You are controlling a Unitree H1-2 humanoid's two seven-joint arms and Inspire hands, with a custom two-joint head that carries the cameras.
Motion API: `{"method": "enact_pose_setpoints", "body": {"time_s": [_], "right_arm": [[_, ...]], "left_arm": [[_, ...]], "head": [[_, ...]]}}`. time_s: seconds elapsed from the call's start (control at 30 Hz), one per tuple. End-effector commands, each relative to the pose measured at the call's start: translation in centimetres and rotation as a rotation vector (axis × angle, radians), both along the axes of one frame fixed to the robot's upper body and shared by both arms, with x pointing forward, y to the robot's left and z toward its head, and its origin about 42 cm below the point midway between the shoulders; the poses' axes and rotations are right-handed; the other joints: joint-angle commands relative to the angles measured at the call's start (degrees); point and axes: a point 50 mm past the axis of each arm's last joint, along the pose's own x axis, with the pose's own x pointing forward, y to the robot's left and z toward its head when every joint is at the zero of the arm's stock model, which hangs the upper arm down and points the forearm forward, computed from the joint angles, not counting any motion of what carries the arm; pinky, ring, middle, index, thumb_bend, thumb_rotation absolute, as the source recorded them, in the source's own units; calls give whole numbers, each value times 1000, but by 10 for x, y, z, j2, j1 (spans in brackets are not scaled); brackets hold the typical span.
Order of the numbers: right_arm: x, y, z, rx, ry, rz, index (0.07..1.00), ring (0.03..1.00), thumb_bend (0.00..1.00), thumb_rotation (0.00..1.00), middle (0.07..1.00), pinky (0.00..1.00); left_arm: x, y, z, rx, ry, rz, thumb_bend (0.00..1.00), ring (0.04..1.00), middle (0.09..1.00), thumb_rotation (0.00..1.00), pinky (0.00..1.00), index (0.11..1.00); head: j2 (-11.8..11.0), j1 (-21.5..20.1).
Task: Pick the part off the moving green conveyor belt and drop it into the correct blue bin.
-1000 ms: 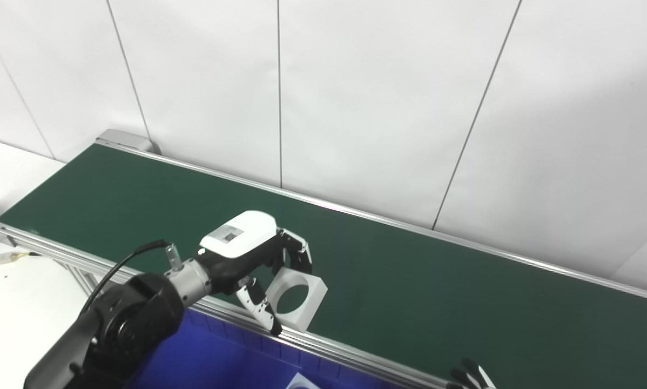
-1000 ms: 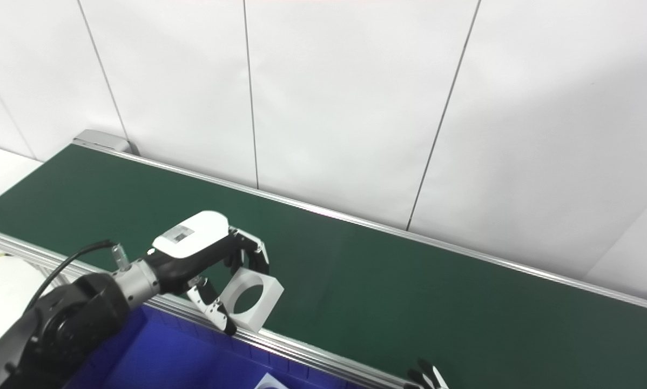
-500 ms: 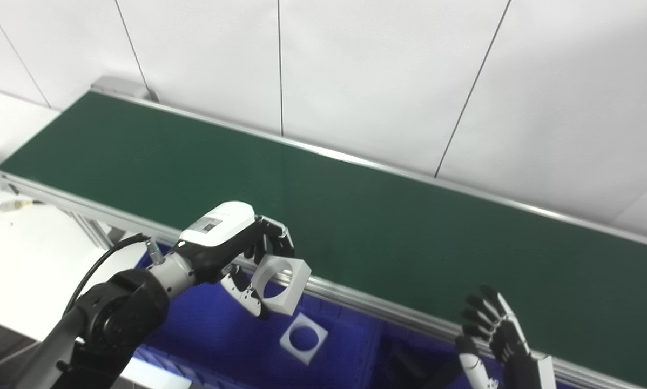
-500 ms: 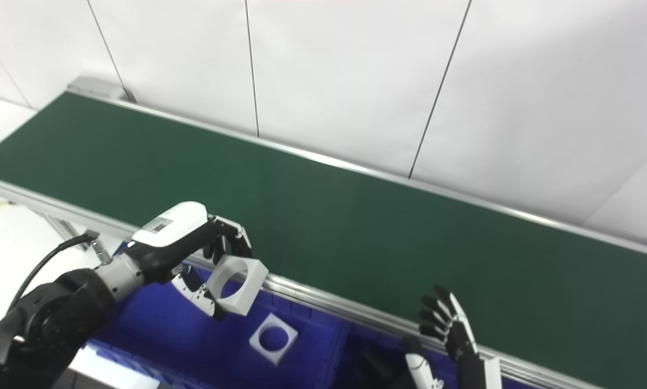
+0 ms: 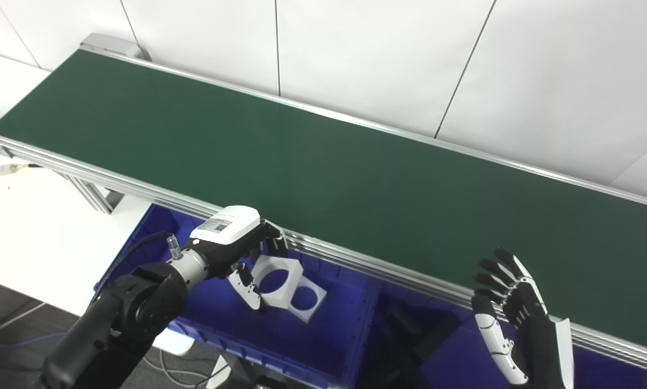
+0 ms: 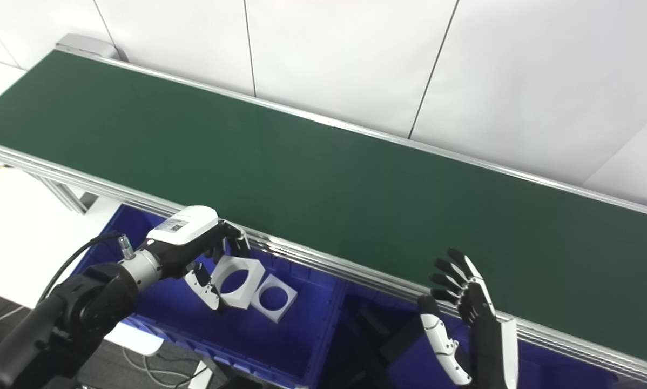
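My left hand (image 5: 236, 249) is shut on a white square part with a round hole (image 5: 274, 278), with fingers on its top edge and thumb below. It holds the part tilted over the left blue bin (image 5: 231, 346), in front of the green conveyor belt (image 5: 323, 178). A second white square part with a hole (image 5: 305, 297) lies flat in that bin, just right of the held one. My right hand (image 5: 512, 308) is open and empty, fingers spread, at the lower right before the belt's front rail. No part shows on the belt.
The belt's silver front rail (image 5: 388, 273) runs diagonally above the bins. A second blue bin (image 5: 453, 351) sits to the right, with a dark gap (image 5: 404, 335) between the two. A white table (image 5: 26, 227) lies at the left, white wall panels behind.
The camera has tilted down, bringing the bins into view. My left hand carried the part off the belt, over the front rail and down above the left bin. My right hand rose into view.
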Motion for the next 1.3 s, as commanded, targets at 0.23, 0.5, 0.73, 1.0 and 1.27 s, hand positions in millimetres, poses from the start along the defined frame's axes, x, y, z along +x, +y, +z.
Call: {"method": "enact_pose_setpoints", "body": {"time_s": [0.23, 0.5, 0.73, 1.0, 1.27], "right_arm": [[-2, 0, 13, -5, -36, 8, 866, 727, 490, 649, 789, 627], [-2, 0, 14, 1, -34, 15, 869, 732, 493, 652, 793, 636], [-1, 2, 13, -3, -36, 14, 866, 728, 479, 648, 790, 629], [0, 4, 11, 1, -35, 13, 866, 725, 466, 615, 789, 626], [1, 6, 8, 1, -38, 16, 869, 726, 456, 616, 791, 628]], "left_arm": [[8, 0, -26, 49, 2, 9, 500, 402, 472, 0, 379, 529], [8, 4, -43, 58, -6, 21, 502, 411, 480, 0, 345, 515], [8, 5, -47, 56, -26, 27, 503, 421, 488, 0, 381, 513], [7, 4, -41, 146, -59, 20, 752, 708, 731, 0, 634, 728], [9, 2, -22, 234, -39, 8, 913, 949, 990, 0, 773, 974]], "head": [[1, -1], [1, 0], [-5, -2], [-12, -8], [-17, -16]]}}
